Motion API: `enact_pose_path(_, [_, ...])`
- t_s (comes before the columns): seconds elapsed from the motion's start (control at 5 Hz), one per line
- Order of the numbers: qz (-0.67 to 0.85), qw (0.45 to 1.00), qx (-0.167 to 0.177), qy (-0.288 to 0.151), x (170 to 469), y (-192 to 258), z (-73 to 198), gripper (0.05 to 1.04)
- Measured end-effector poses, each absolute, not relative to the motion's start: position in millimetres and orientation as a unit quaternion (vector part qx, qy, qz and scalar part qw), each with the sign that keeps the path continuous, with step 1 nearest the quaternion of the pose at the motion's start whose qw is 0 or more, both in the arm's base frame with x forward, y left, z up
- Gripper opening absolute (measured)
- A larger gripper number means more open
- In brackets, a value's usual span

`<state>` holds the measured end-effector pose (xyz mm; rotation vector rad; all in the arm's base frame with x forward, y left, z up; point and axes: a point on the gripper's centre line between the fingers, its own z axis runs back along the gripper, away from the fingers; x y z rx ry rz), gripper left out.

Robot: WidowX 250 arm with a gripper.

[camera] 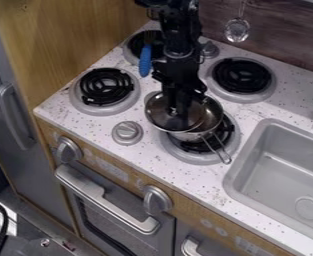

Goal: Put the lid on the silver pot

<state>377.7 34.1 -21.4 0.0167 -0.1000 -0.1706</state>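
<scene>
One black pincer hangs down over the upper left part of the pot, just above the middle of the lid. I cannot tell how far it is open, nor whether it has really hold of the lid's knob; the dark parts merge there. The lid lies over the left side of the silver pot, and at the right a crescent of the inside remains uncovered. So it seems to me the step in hand is the seating of the lid.

To do this well, the grasp should be secure first. Then the lid should be raised only slightly, brought toward the right of the view until its edge follows the rim all around, made level, and lowered gently. If one pushes down while it is off centre, the lid could tip into the pot, or the light pot could slide on its burner. The letting go should be straight upward, so that the knob is not dragged.

The long wire handle points toward the front edge and is better not touched. Farther out, a blue-handled utensil lies at the rear left burner, and the sink is to the right.
</scene>
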Motion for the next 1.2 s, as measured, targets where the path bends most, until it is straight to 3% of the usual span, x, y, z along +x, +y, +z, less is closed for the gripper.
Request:
enact_pose_path(0.4, [-0.100,0.993,0.011,-0.056,394,24,-21,0.269])
enact_pose_path(0.8, [-0.099,0.994,0.022,-0.041,382,19,-21,0.306])
enact_pose_path(1.0, [-0.078,0.996,0.020,-0.026,375,19,-14,0.603])
enact_pose_path(1.2, [-0.058,0.996,0.012,-0.070,382,21,24,0.902])
